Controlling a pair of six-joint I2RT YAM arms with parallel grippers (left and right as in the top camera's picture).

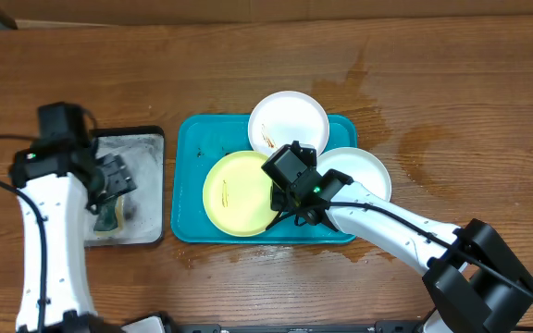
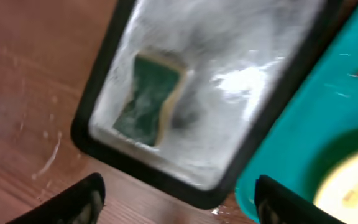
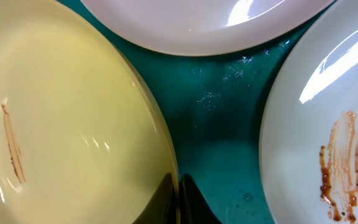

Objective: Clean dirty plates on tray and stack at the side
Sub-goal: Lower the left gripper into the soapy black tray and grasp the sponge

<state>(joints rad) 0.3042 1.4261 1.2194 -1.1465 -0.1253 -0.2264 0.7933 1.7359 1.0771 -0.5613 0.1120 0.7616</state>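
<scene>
The pale yellow-green plate [image 1: 234, 194] lies at the front of the teal tray [image 1: 188, 185], with a brown streak on it. My right gripper [image 1: 283, 207] is shut on this plate's right rim; in the right wrist view the fingers [image 3: 178, 199] pinch the rim of the yellow plate [image 3: 67, 124]. A white plate [image 1: 290, 120] with a brown smear sits at the tray's back, also in the right wrist view [image 3: 316, 124]. A second white plate [image 1: 364, 171] overhangs the tray's right side. My left gripper [image 2: 179, 202] is open and empty above the black tray.
A small black-rimmed tray [image 1: 146, 139] with soapy white inside stands left of the teal tray and holds a green and yellow sponge [image 2: 149, 99]. A damp patch [image 1: 424, 148] marks the wood to the right of the plates.
</scene>
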